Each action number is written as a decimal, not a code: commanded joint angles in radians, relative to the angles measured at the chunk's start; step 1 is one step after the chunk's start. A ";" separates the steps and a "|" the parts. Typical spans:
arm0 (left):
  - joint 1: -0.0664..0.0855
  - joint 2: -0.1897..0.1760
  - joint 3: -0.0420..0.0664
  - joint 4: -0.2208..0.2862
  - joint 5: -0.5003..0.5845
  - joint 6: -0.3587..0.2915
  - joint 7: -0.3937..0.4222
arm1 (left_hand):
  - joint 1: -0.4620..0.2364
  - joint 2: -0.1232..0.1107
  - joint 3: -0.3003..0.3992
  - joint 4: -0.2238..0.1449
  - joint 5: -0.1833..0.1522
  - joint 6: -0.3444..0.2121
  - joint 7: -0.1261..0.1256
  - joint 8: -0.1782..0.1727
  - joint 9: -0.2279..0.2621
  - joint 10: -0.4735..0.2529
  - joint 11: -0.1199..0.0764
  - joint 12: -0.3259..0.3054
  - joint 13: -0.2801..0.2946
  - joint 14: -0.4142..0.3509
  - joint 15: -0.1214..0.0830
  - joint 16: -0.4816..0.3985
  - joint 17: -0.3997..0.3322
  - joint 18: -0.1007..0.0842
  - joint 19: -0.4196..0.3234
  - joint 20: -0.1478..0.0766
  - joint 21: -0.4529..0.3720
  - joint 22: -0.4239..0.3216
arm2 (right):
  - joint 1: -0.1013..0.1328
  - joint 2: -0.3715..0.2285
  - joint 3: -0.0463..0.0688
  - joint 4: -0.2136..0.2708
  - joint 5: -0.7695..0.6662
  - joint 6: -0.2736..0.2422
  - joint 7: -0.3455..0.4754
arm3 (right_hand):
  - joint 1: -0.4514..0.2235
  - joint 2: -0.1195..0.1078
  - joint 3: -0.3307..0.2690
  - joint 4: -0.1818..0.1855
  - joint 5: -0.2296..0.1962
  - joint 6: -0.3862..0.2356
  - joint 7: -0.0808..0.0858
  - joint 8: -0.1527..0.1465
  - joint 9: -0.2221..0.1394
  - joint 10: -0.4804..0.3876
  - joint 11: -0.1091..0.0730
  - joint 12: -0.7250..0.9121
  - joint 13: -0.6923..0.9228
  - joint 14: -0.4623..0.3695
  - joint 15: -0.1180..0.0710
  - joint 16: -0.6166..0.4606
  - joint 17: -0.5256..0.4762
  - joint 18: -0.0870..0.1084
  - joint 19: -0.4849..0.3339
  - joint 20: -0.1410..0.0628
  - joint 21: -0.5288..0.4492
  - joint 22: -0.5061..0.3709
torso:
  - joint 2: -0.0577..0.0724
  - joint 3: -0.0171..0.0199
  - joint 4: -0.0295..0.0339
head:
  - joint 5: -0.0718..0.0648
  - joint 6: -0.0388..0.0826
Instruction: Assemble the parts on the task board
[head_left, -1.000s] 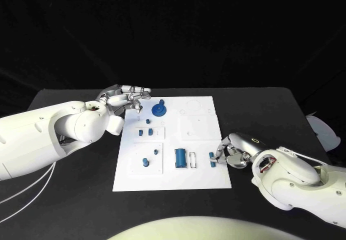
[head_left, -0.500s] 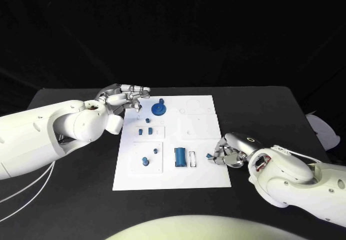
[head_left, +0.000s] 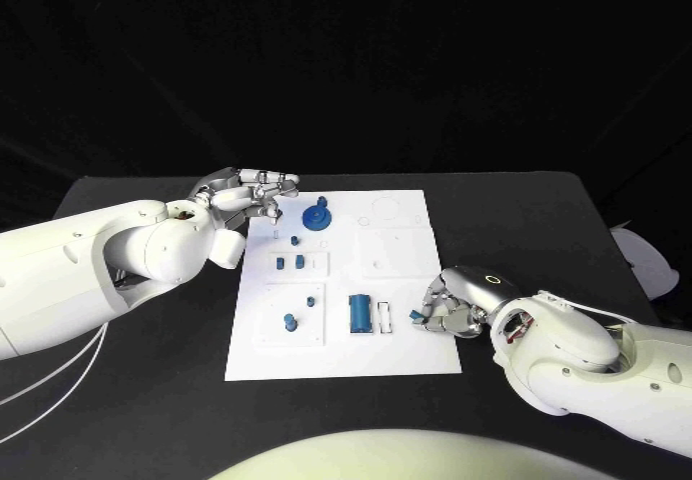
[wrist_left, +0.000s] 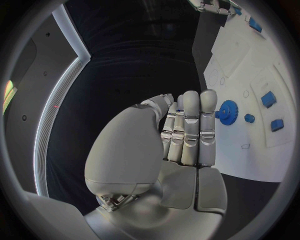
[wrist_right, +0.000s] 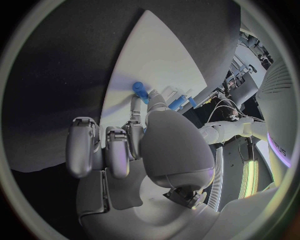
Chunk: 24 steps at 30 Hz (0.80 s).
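I see the board (head_left: 404, 350) at frame centre, carrying a gear (head_left: 317, 215) and blue parts. My right hand (head_left: 450, 305), at its right edge, pinches a peg (wrist_right: 140, 90). My left hand (head_left: 248, 192), upper left, holds nothing, fingers straight and together.

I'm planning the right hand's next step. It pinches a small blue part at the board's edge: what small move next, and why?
Probably carry the part inward over the board: the right hand holds it at the board's right edge, not yet in any recess.
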 joint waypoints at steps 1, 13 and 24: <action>0.000 0.001 0.001 0.003 0.002 0.018 0.000 | -0.008 0.000 -0.002 0.001 -0.001 -0.005 0.003 0.000 -0.001 -0.009 0.000 0.007 -0.001 -0.004 0.001 -0.006 -0.002 0.008 -0.006 0.001 -0.006 -0.002 | -0.007 0.001 -0.006 -0.007 -0.102 0.106 -0.010 | 0.018 -0.012 0.002 -0.010 -0.002 0.000 0.007 -0.007 -0.002 0.009 -0.001 -0.009 -0.003 0.095 0.001 -0.008 0.222 -0.007 0.032 0.002 -0.011 0.202 | -0.001 -0.0002 -0.0005 | 0.001 -0.002; 0.001 0.000 0.001 0.003 0.002 0.018 -0.002 | -0.008 0.000 -0.002 0.001 -0.001 -0.005 0.003 0.000 -0.002 -0.009 0.000 0.007 -0.001 -0.005 0.001 -0.006 -0.002 0.008 -0.006 0.001 -0.007 -0.002 | -0.008 0.002 -0.006 -0.004 -0.185 0.188 -0.010 | 0.092 -0.035 0.045 -0.035 0.049 -0.020 0.021 -0.027 -0.008 -0.016 0.011 -0.048 -0.025 0.091 0.011 -0.017 0.207 -0.001 0.019 0.011 -0.053 0.192 | 0.000 -0.0002 -0.0003 | 0.002 -0.004; 0.000 0.001 0.001 0.002 0.002 0.019 -0.002 | -0.008 0.000 -0.002 0.001 -0.001 -0.005 0.003 0.000 -0.002 -0.009 0.000 0.007 -0.001 -0.005 0.001 -0.006 -0.002 0.008 -0.006 0.001 -0.007 -0.002 | -0.008 0.006 -0.006 -0.003 -0.176 0.149 -0.014 | 0.116 0.000 0.107 -0.021 0.111 -0.004 0.008 -0.029 -0.010 -0.010 0.000 -0.036 -0.019 0.094 0.003 -0.011 0.219 -0.005 0.028 0.007 -0.028 0.199 | 0.000 0.0002 0.0008 | 0.002 -0.003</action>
